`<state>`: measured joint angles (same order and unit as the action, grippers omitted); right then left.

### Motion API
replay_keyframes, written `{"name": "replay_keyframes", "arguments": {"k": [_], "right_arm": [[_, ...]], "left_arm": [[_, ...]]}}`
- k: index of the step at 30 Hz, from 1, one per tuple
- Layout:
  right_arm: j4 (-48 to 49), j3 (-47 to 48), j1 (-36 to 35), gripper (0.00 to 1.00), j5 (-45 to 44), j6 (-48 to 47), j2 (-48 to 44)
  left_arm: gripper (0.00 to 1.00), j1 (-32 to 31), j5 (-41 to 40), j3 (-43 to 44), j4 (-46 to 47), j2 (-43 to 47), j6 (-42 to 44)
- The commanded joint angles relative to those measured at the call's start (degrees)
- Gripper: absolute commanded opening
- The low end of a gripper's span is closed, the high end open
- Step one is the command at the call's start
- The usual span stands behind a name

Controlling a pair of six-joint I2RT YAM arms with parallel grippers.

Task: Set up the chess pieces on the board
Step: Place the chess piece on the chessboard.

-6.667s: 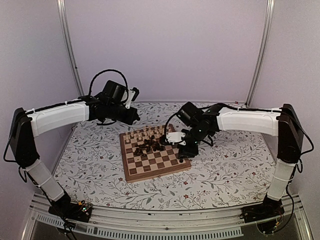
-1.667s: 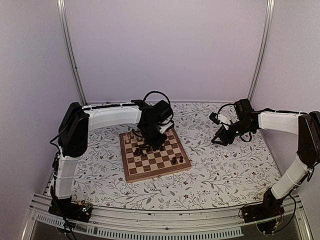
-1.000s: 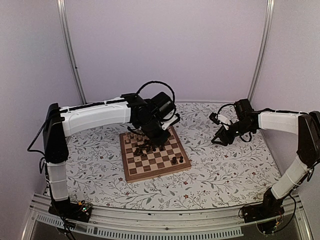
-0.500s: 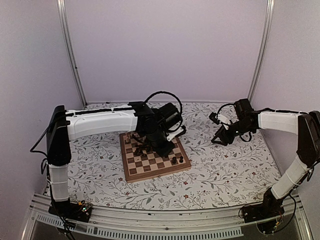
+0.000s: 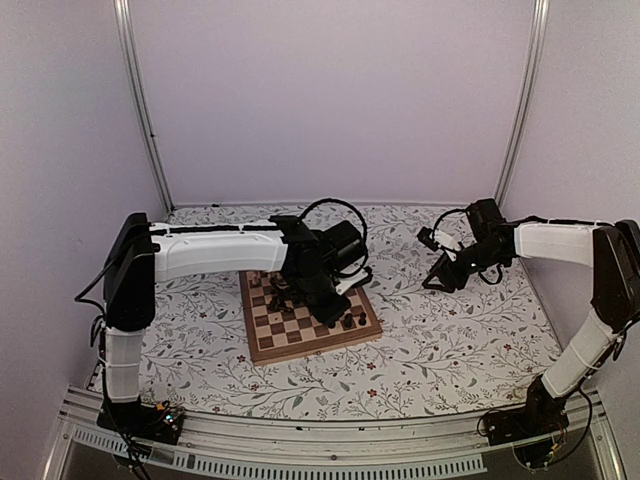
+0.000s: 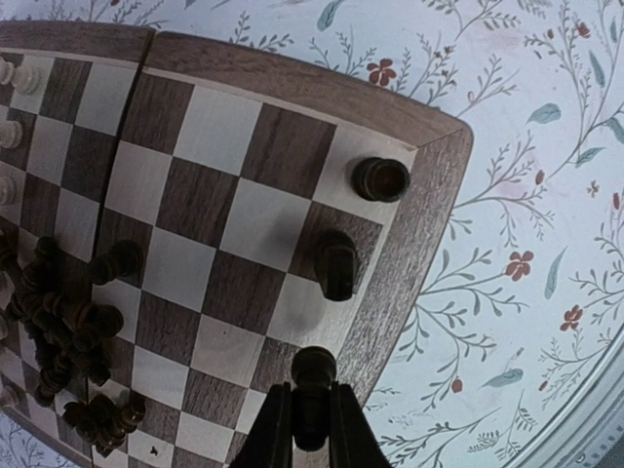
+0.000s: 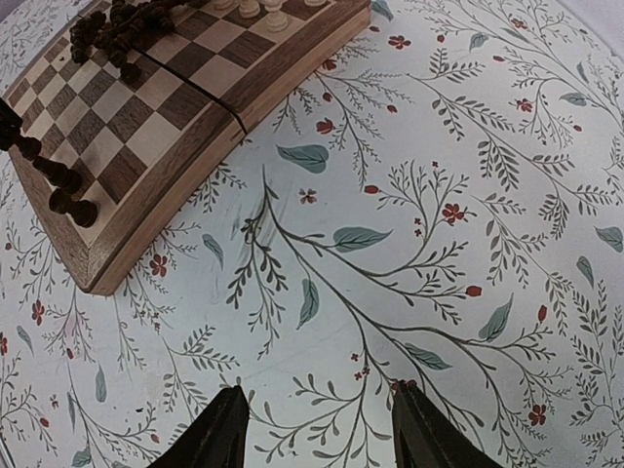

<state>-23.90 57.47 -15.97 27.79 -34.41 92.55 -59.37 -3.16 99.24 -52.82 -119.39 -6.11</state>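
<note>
Dark brown wood sits between the fingers of the left hand [image 6: 308,398]: it is closed on a single dark chess piece [image 6: 314,367], held upright over the outermost row of the board [image 6: 246,209], just inside the light wooden rim. Whether the piece's base touches the square cannot be told. In line with it along that same row stand two more dark pieces [image 6: 337,263], each on its own square, the farther one in the corner. A heap of dark pieces [image 6: 66,330] lies jumbled near the middle of the board, well apart from the held one, and a few pale pieces [image 6: 12,133] stand along the opposite edge.

From above, the left arm reaches across the board with its hand over the near right corner. The right hand [image 7: 322,429] hangs over the floral bench cover [image 7: 390,244] to the right of the board, well apart from it, its fingers spread with nothing between them.
</note>
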Motion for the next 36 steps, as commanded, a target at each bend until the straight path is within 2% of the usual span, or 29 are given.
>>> {"name": "replay_keyframes", "arguments": {"k": [1,26,36], "right_arm": [[-0.72,1.41,-0.07,0.53,0.66,-0.40,0.82],[-1.24,1.59,-0.06,0.54,0.86,-0.81,1.36],[-1.48,1.72,-0.08,0.54,1.03,-0.83,1.58]], "left_arm": [[0.09,-0.75,1.39,-0.28,0.61,-1.31,-0.31],[0.14,-0.77,-0.67,2.38,1.57,-4.61,-0.58],[0.30,-0.74,0.13,3.00,1.42,-1.51,-0.76]]}}
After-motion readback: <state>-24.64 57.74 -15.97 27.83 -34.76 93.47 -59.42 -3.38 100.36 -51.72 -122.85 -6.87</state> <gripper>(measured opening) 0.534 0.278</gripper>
